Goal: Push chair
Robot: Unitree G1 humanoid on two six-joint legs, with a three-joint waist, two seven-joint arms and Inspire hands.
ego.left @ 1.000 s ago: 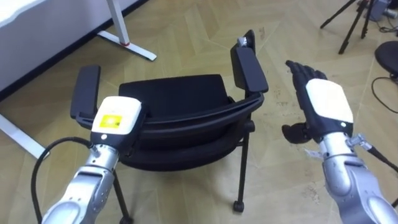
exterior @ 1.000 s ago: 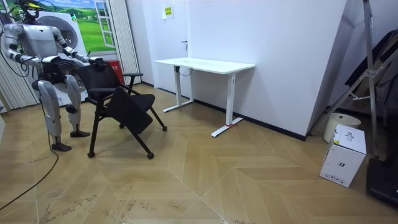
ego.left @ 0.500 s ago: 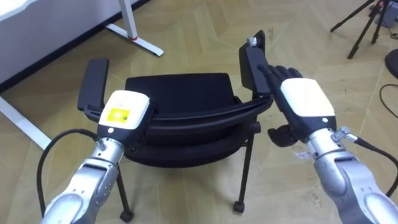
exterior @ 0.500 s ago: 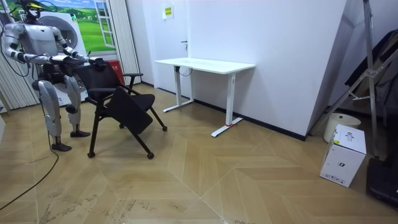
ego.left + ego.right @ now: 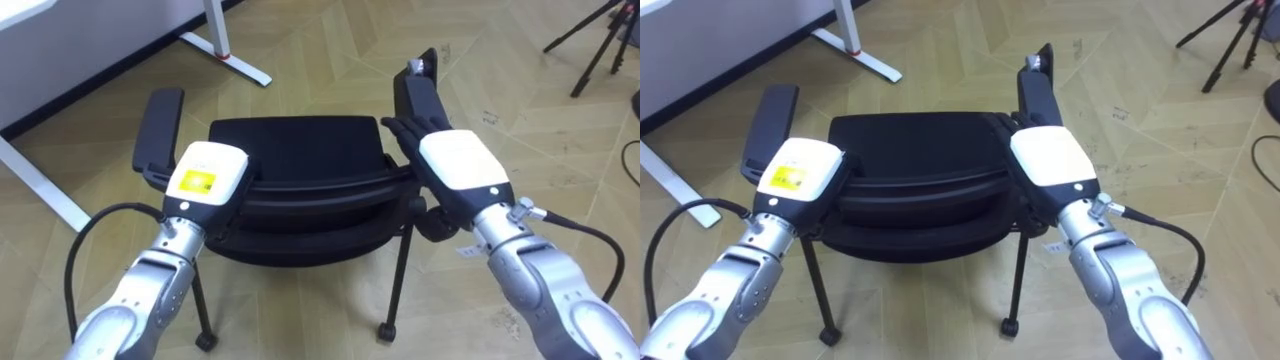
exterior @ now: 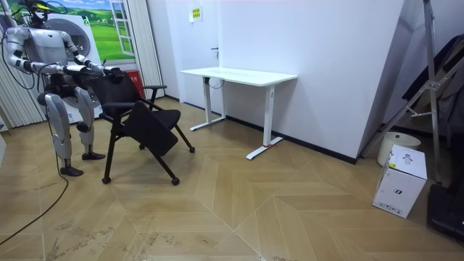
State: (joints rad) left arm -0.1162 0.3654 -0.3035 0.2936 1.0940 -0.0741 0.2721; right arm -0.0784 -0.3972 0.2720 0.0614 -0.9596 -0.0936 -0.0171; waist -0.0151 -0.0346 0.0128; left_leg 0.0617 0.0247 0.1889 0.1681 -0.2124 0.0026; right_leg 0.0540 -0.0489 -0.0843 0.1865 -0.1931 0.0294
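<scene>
Room view: chair (image 6: pixel 150 127) on wood floor (image 6: pixel 254 210) nr white desk (image 6: pixel 239 75).

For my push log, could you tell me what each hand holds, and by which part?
The right hand lies open atop the chair backrest, gripping nothing; the left hand rests there too, but its grip cannot be told.

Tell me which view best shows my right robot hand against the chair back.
Left eye view: the right robot hand lies with straight fingers on the chair's backrest, beside the armrest. The right eye view shows the hand's back, its fingers mostly covered. The room view shows it small, at that backrest.
</scene>
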